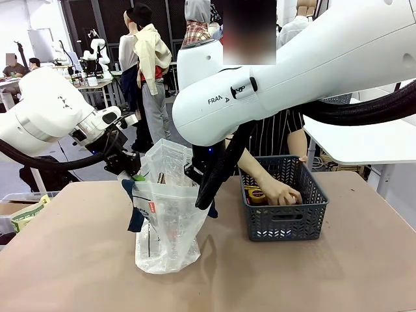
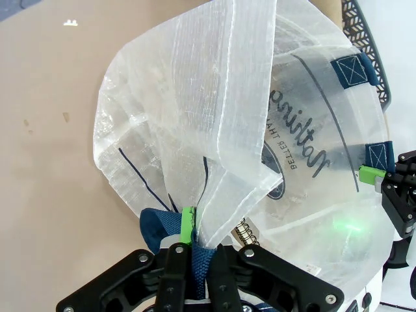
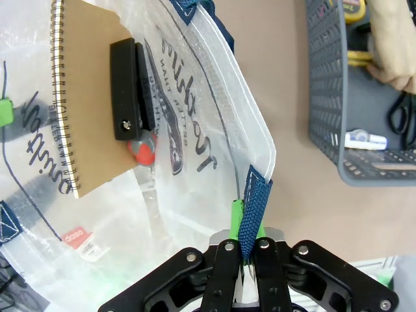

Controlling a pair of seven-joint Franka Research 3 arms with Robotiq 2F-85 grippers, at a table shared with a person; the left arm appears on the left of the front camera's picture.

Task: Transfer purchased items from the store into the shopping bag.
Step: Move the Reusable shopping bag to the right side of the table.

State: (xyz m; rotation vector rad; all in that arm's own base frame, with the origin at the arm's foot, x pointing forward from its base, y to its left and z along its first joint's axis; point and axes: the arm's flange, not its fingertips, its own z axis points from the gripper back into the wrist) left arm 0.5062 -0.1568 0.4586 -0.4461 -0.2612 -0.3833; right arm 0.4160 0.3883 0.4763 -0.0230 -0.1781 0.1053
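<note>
Shopping bag (image 1: 166, 221): upright on the table (image 1: 71, 260), at 9 o'clock of the basket (image 1: 286, 224), with its mouth spread between the two grippers.
Left gripper (image 2: 193, 246): jaws pinched tight on the left navy handle (image 2: 162, 229), at 9 o'clock on the bag's rim.
Right gripper (image 3: 247, 242): jaws clamped on the right navy handle (image 3: 255, 198), at 3 o'clock on the rim.
Open room: bare tabletop lies at 6 and 9 o'clock of the bag. A strip of table separates bag and basket, so they do not touch.
Overhead: the right arm's thick white link crosses above both bag and basket.
Edges: the bag's rim is crinkled and uneven, and one fold of its wall stands higher than the rest.
Inside the bag: a spiral notebook (image 3: 91, 97) with a brown cover, a black oblong thing (image 3: 130, 88) against it, and a small red-orange knob (image 3: 144, 149) at that thing's end.
Basket: a person's hand (image 1: 279, 193) reaches in beside the yellow and red goods (image 1: 255, 194).
Hard to make out: in the front view a dark cable covers the right gripper. The navy lettering is seen through folded plastic. The frame edge cuts off the basket in the right wrist view, and a dark looped thing inside it is unclear.
Look: translucent whitish plastic with navy print and a small red label (image 1: 152, 207).
</note>
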